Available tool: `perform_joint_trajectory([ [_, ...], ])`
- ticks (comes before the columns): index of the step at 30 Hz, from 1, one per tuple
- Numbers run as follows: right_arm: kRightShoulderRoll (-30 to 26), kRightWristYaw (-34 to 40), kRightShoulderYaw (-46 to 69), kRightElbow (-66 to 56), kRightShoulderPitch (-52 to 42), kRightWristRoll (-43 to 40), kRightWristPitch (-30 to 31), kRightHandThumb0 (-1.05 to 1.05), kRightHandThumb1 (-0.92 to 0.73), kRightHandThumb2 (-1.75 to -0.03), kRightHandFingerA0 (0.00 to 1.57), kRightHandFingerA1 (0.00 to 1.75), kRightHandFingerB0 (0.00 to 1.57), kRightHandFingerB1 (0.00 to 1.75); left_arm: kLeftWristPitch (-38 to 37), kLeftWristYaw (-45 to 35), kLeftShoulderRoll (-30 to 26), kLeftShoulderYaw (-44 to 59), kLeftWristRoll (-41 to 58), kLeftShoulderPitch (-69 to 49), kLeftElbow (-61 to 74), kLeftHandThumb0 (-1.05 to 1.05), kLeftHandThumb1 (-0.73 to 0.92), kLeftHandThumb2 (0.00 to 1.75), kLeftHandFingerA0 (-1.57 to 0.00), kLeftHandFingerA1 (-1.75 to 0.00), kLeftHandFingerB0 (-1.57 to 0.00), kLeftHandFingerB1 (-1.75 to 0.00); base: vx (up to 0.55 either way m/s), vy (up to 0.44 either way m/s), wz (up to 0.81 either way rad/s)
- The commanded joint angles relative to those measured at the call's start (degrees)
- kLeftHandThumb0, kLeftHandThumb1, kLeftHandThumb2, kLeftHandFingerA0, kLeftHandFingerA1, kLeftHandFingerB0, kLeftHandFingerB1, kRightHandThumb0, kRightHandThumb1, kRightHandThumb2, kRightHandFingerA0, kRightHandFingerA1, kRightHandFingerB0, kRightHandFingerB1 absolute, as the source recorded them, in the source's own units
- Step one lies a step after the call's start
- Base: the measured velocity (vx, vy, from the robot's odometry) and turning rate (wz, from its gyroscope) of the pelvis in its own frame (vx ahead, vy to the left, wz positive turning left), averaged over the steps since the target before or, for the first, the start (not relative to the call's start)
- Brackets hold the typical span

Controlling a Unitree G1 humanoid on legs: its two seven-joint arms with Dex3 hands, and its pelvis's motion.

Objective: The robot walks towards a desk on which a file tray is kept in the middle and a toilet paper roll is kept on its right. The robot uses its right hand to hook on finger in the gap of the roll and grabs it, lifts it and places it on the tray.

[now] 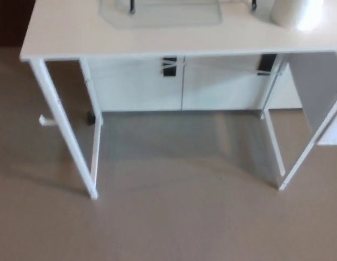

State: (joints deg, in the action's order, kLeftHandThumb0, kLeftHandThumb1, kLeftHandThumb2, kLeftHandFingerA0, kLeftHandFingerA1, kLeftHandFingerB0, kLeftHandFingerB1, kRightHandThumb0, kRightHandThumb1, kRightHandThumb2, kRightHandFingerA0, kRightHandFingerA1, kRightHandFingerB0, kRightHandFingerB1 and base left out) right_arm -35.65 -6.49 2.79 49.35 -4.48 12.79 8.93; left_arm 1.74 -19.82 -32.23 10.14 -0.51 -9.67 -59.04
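Tray (160,15) and roll (296,13) edge-cropped

No part of the robot's body shows in the head view.

One desk (65,32), one tray (160,16), one roll (296,12).

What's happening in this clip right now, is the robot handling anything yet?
Nothing is being handled; neither robot hand shows in the head view. The camera looks down at a white desk from a short way off, with bare floor between. On the desktop, the file tray sits near the middle, cut off by the top edge, and the toilet paper roll stands to its right, apart from it. The roll is not yet on the tray.
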Motion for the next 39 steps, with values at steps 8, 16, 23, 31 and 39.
perform_joint_trajectory([
  [8,-0.97,-0.16,0.21,0.48,0.39,-0.36,0.61,-0.29,-0.5,-1.0,0.11,0.54,0.06,0.5,-0.94,0.35,-0.28,0.37,0.5,-0.15,-0.34,-0.37,0.75,1.0,-0.34,-0.79,-0.29,-0.7,0.31,-0.044,0.13],
  [16,-1.18,-0.26,0.13,0.65,0.94,-0.36,0.66,-0.29,-0.5,-1.0,0.11,0.54,0.06,0.5,-0.89,0.4,-0.08,0.51,0.5,0.06,-0.31,-0.37,0.75,1.0,-0.34,-0.79,-0.29,-0.7,0.34,-0.237,0.13],
  [23,-1.19,-0.25,0.09,0.72,0.98,-0.38,0.63,-0.29,-0.5,-1.0,0.11,0.54,0.06,0.5,-0.89,0.4,-0.08,0.51,0.5,0.04,-0.29,-0.37,0.75,1.0,-0.34,-0.79,-0.29,-0.7,0.24,-0.016,-0.1],
  [31,-1.18,-0.26,0.1,0.74,0.99,-0.37,0.64,-0.29,-0.5,-1.0,0.11,0.54,0.06,0.5,-0.9,0.4,-0.08,0.52,0.48,0.1,-0.36,-0.37,0.75,1.0,-0.34,-0.79,-0.29,-0.7,0.27,0.14,-0.13],
  [39,-1.19,-0.26,0.09,0.74,0.99,-0.38,0.63,-0.29,-0.5,-1.0,0.11,0.54,0.06,0.5,-0.91,0.4,-0.09,0.51,0.5,0.08,-0.35,-0.37,0.75,1.0,-0.34,-0.79,-0.29,-0.7,0.01,-0.06,0.08],
])
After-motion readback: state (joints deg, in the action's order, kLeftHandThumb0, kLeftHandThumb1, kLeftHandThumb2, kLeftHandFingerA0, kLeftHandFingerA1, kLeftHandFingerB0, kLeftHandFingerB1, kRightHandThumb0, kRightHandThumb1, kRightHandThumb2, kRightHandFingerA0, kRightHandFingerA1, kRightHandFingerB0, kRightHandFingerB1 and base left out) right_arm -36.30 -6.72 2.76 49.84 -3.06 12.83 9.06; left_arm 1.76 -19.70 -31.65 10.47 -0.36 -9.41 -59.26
